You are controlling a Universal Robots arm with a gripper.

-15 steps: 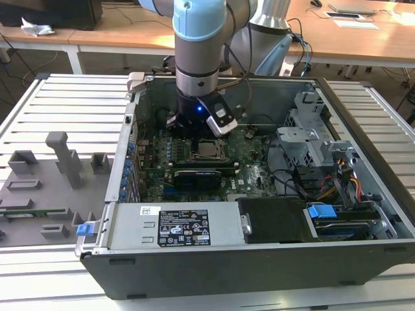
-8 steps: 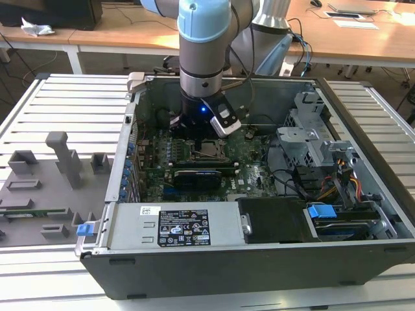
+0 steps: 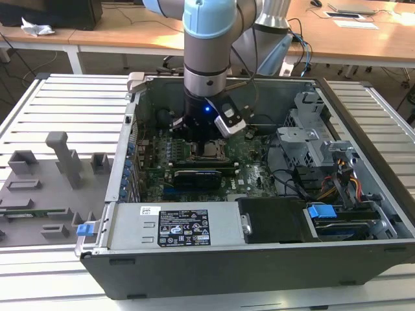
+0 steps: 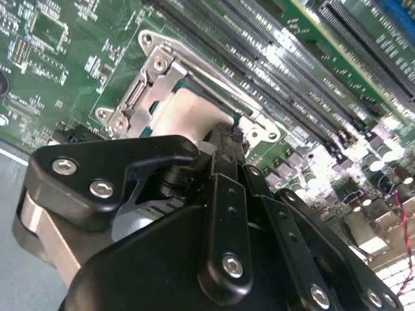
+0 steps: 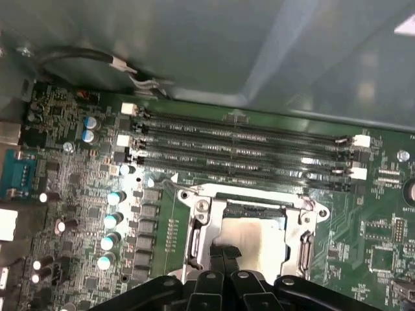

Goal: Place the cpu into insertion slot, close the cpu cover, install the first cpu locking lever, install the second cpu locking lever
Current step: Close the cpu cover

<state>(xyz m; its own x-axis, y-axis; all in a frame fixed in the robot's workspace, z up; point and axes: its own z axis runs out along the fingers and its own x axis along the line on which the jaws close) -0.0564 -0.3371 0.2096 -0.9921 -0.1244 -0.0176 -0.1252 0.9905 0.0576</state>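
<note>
Work centres on the socket [image 5: 254, 208] on the green board [image 5: 162, 220], where the chip [image 5: 259, 236] lies flat, its pale face showing through the window of the metal cover [image 5: 201, 214], which seems lowered around it. The claw [image 5: 224, 254] has its fingers pressed together, empty, tips at the chip's edge, probably to act as one blunt pusher.

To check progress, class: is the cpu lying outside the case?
No, the cpu shows within the socket on the board.
</note>
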